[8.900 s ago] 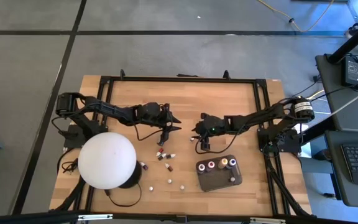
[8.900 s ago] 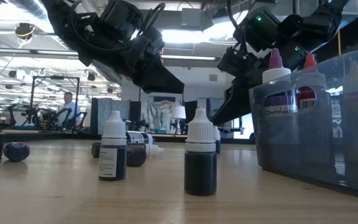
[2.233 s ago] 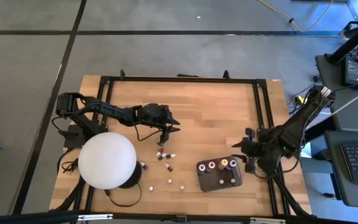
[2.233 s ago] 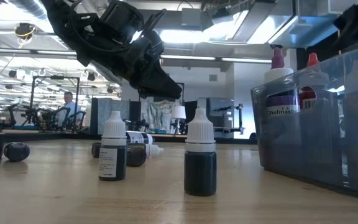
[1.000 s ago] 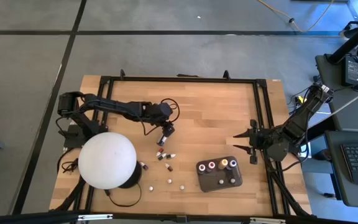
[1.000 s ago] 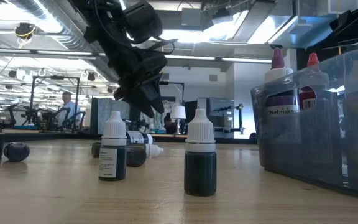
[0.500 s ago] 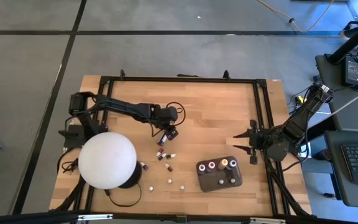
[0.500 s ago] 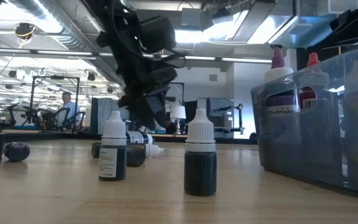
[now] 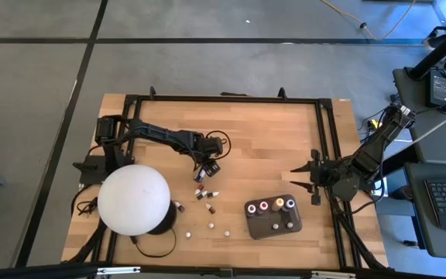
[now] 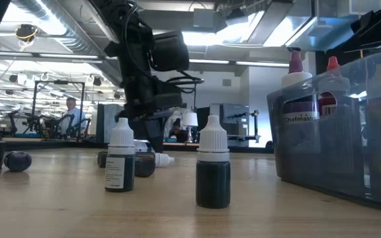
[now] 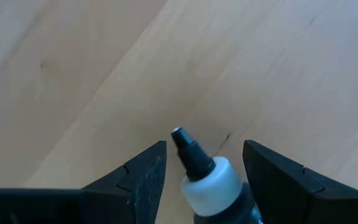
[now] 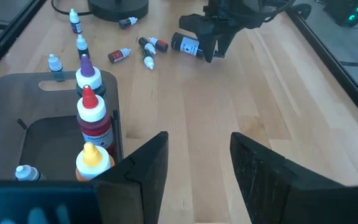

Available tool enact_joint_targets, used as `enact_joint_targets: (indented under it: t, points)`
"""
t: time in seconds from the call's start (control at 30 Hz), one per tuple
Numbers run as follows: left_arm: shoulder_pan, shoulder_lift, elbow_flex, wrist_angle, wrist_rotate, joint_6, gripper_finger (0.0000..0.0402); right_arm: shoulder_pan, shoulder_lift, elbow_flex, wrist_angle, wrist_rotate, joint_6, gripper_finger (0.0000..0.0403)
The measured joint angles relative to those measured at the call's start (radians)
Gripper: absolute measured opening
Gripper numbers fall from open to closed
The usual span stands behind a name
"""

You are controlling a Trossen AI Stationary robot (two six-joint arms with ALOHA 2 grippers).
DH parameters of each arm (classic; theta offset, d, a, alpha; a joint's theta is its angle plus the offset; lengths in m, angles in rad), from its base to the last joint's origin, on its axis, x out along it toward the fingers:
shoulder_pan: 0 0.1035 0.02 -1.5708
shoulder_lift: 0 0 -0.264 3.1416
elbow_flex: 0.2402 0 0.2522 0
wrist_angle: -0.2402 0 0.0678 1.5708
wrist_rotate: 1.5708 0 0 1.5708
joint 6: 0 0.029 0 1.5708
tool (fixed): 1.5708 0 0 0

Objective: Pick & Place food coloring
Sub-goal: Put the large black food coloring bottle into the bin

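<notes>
My left gripper (image 9: 210, 167) over a lying bottle, fingers apart.

A dark-tipped bottle (image 11: 209, 177) of food coloring lies between my spread left fingers (image 11: 143, 172), unclamped, on the wooden bench (image 9: 262, 139). Near it, more small bottles (image 9: 204, 194) are scattered towards the white dome (image 9: 133, 200). Others stand in the dark grey tray (image 9: 272, 225), with purple (image 12: 86, 70), red (image 12: 92, 118) and orange (image 12: 92, 157) tops in a row. My right gripper (image 9: 304, 180) waits near the bench's right edge, just beyond the tray, fingers spread and holding nothing.
</notes>
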Motion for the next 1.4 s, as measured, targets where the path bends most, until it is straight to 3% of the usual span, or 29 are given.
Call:
enact_joint_targets:
  t: [0.2, 0.47, 0.93, 1.07, 1.4]
  points:
    - [0.000, 0.000, 0.000, -0.009, 0.005, -0.004, 0.0193, 0.000, 0.000, 0.000, 0.000, 0.000, -0.002, 0.0175]
    - [0.000, 0.000, 0.000, -0.007, 0.060, -0.003, 0.0122, 0.000, 0.000, 0.000, -0.001, 0.000, -0.006, 0.0175]
    - [0.002, -0.001, -0.002, 0.007, 0.067, 0.025, 0.0025, 0.000, 0.000, 0.000, -0.002, 0.000, -0.006, 0.0175]
    - [0.001, -0.001, -0.002, 0.007, 0.066, 0.062, 0.0024, 0.000, 0.000, 0.000, -0.002, 0.000, -0.006, 0.0175]
    - [0.001, -0.001, -0.002, 0.001, 0.151, 0.095, 0.0069, 0.000, 0.000, 0.000, -0.002, 0.000, -0.003, 0.0175]
